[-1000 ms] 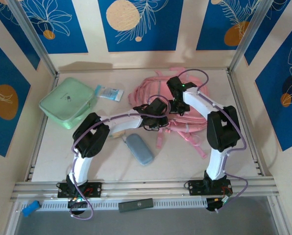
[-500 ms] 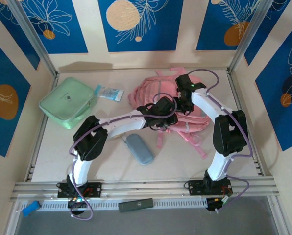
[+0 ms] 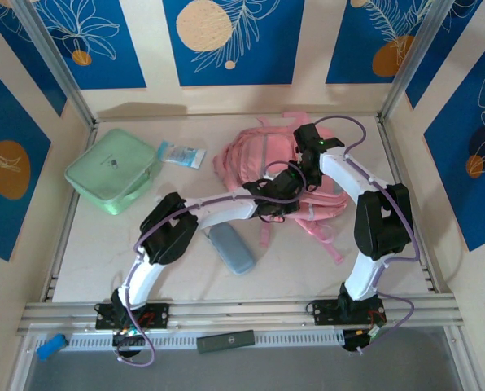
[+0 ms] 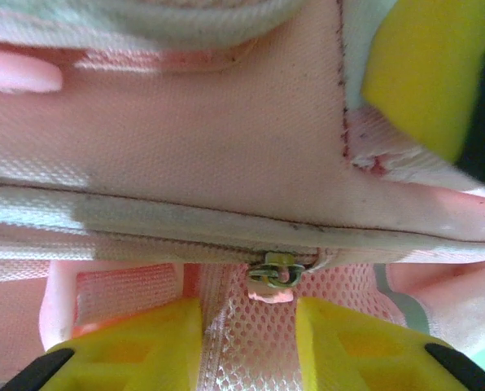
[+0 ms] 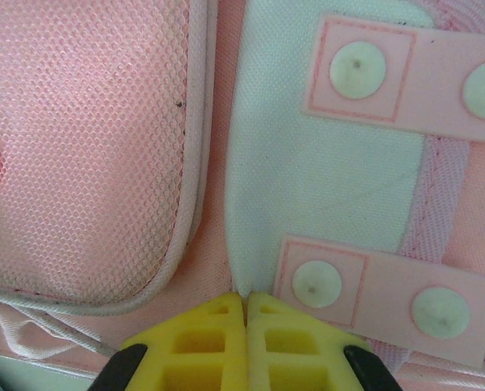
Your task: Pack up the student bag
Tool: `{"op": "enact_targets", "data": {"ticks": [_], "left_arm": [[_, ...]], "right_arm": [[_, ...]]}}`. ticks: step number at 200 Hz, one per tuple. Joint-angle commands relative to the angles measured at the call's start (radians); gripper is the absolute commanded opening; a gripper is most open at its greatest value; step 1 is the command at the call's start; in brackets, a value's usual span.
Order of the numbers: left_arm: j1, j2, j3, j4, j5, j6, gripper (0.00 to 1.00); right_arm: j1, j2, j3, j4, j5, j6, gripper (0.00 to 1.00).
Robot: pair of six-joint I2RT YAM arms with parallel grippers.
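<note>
the student bag [image 3: 255, 155] lies at the far middle of the tabletop [image 3: 308, 265]. the left gripper [image 4: 249, 318] stands parted on its mesh, just below a zip pull [image 4: 273, 274]. the right gripper [image 5: 246, 308] is pressed closed, pinching the bag's pale patch edge.

From above, both arms lie across the student bag [image 3: 259, 155] and hide its near right part. The tips of the left gripper [image 3: 281, 200] and right gripper [image 3: 306, 173] are lost against the pink cloth. In the left wrist view the bag is cut off at every edge, its top strip is blurred, and the yellow fingers [image 4: 137, 342] are cropped at the bottom. In the right wrist view, the fold of pale patch [image 5: 324, 163] caught between the closed pads [image 5: 202, 342] is hidden. The print on the small packet [image 3: 181, 154], far left, is too small to read.
</note>
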Motion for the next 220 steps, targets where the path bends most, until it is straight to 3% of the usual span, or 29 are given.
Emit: {"op": "enact_targets", "data": {"ticks": [1, 38, 78, 137, 185, 220], "left_arm": [[-0.023, 0.032, 0.033, 0.051, -0.014, 0.02, 0.36], [-0.024, 0.072, 0.054, 0.124, -0.08, 0.043, 0.36], [-0.024, 0.089, 0.047, 0.239, -0.152, 0.096, 0.26], [-0.022, 0.059, 0.026, 0.335, -0.158, 0.216, 0.03], [-0.015, -0.066, -0.015, 0.223, -0.126, 0.322, 0.0], [0.023, -0.122, -0.049, 0.087, -0.006, 0.349, 0.0]], "right_arm": [[0.0, -0.037, 0.007, 0.012, -0.024, 0.019, 0.0], [-0.006, -0.048, -0.008, 0.023, -0.024, 0.032, 0.0], [-0.009, -0.054, -0.027, 0.031, -0.027, 0.038, 0.0], [-0.028, -0.06, -0.038, 0.035, -0.027, 0.031, 0.0], [-0.054, -0.074, -0.019, 0.016, -0.009, 0.004, 0.0], [-0.057, -0.084, 0.007, 0.002, -0.001, -0.015, 0.0]]}}
